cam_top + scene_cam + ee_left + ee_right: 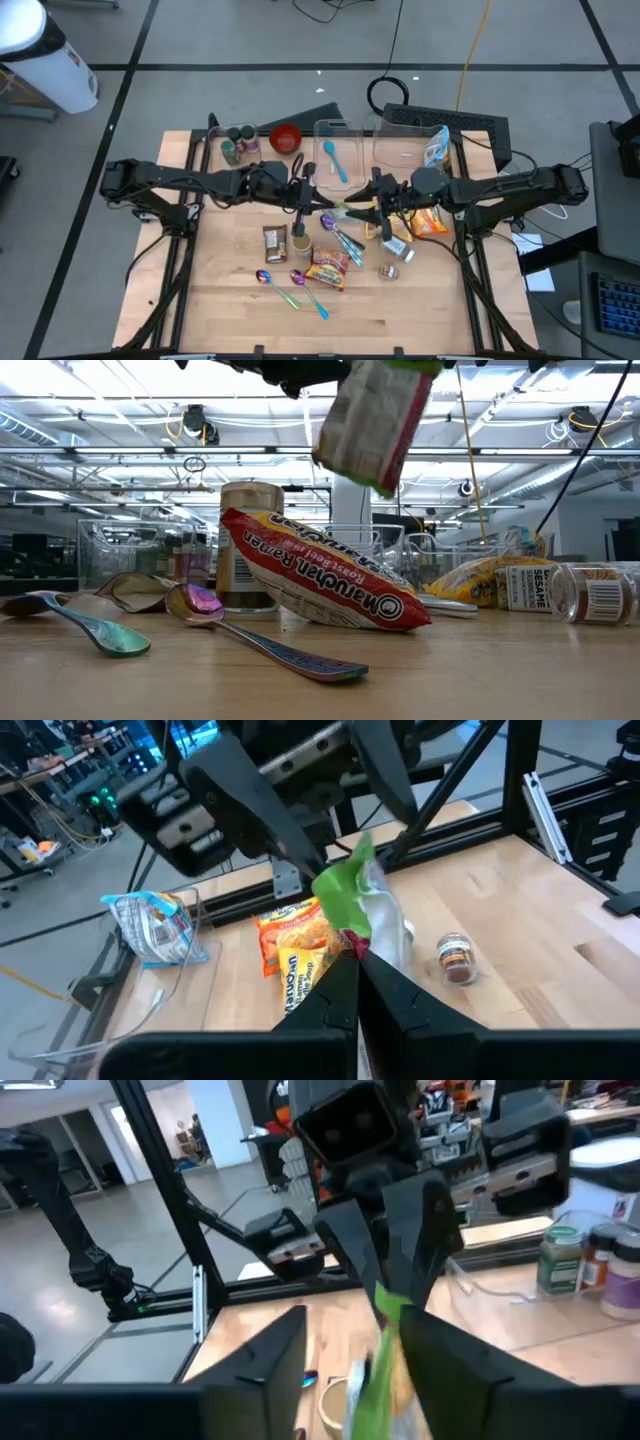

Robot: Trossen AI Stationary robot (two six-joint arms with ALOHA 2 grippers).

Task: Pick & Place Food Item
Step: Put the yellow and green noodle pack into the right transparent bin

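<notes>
While the green-and-silver food packet [362,910] hangs in mid-air over the table centre, it is pinched at one end by the left gripper [356,958], whose fingers are seen closed tight on it in the left wrist view. The right gripper [350,1342] is met just opposite, fingers spread apart with the packet's green edge between them; no firm hold by it can be seen, so a handover from one arm to the other is judged to be in progress or just ending. In the high view both grippers are found nose to nose above the wooden table [230,310], and in the low view the packet is shown dangling clear of everything below.

Below and around are left a Maruchan ramen pack [320,585], iridescent spoons [255,635], a jar [243,545], a yellow snack bag [300,945], a small spice jar [455,960], and a blue-white bag [155,928]. Three clear containers [338,150] and a red bowl [286,138] are set at the far edge.

Progress: pick is done, item is lifted. Placement is not yet done; which container is meant cannot be told. Release by one arm and carry to a drop spot are judged to remain.
</notes>
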